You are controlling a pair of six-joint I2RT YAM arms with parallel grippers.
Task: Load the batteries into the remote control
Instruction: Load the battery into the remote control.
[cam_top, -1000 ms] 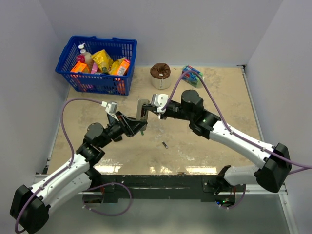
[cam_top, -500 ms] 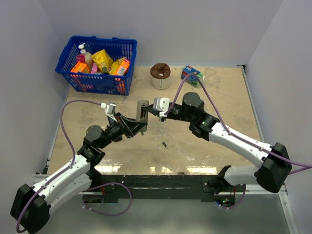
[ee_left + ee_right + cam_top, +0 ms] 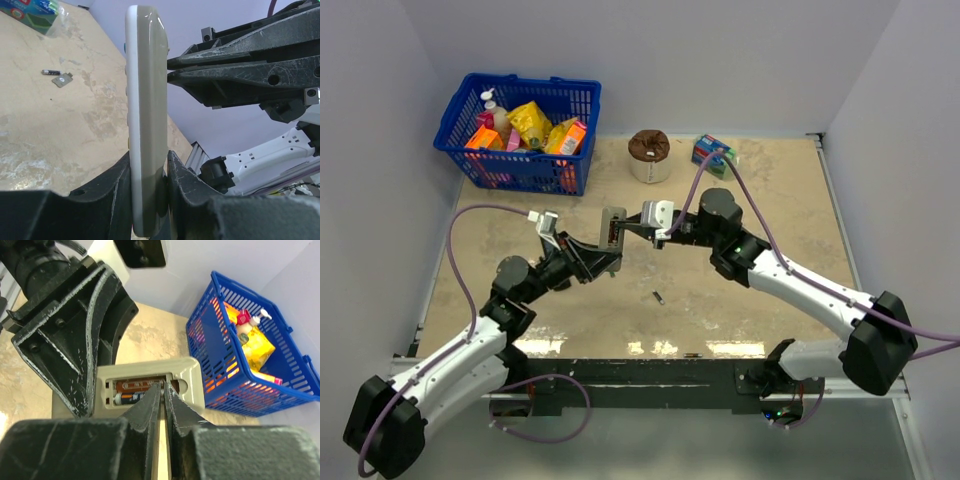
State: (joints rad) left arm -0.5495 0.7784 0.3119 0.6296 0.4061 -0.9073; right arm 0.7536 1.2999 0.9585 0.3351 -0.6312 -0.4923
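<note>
Grey plastic faces my right claw (image 3: 161,388): it is the back of the remote (image 3: 186,374), held upright off the table by my left claw (image 3: 148,167), which is clamped across face and back at the lower end. The cover is off and the battery bay (image 3: 142,390) is open. One battery (image 3: 131,398) sits in the lower slot, and the upper slot looks unfilled as far as I can see past my own fingers. My right fingers are drawn almost together, tips at the bay; whether a cell is pinched between them I cannot tell. To do this well, I judge I should push straight along the slot, lightly, so the remote does not twist, with the left grip firm against the push. A spare battery (image 3: 50,72) lies on the table (image 3: 75,125) just beside a small flat grey piece (image 3: 63,80), probably the cover, both well apart from the remote
</note>
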